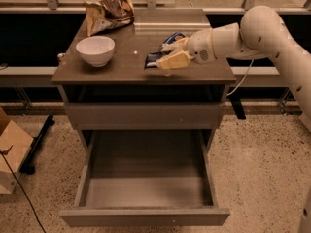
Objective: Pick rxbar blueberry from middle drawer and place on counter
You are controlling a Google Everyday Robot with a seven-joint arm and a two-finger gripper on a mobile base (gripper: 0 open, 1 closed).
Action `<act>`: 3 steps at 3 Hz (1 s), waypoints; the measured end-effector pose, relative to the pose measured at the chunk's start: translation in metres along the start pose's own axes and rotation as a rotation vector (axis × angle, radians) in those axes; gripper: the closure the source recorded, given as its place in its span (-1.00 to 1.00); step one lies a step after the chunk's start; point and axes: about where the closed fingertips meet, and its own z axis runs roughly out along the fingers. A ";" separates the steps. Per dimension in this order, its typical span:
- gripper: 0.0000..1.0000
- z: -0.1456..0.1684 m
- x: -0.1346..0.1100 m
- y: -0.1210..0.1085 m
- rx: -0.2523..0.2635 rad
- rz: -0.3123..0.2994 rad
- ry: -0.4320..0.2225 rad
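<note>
The rxbar blueberry, a dark flat bar, is held a little above the counter, right of its middle. My gripper reaches in from the right, low over the counter, with its pale fingers closed around the bar's right end. The middle drawer is pulled fully out below; its grey floor shows nothing inside.
A white bowl stands on the counter's left side. A crumpled brown chip bag lies at the back left. A blue object shows just behind the gripper. A cardboard box sits on the floor at left.
</note>
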 end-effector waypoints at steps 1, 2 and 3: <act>0.65 0.000 0.017 -0.028 0.036 0.057 0.012; 0.20 0.002 0.033 -0.048 0.056 0.099 0.036; -0.28 0.005 0.034 -0.048 0.054 0.101 0.037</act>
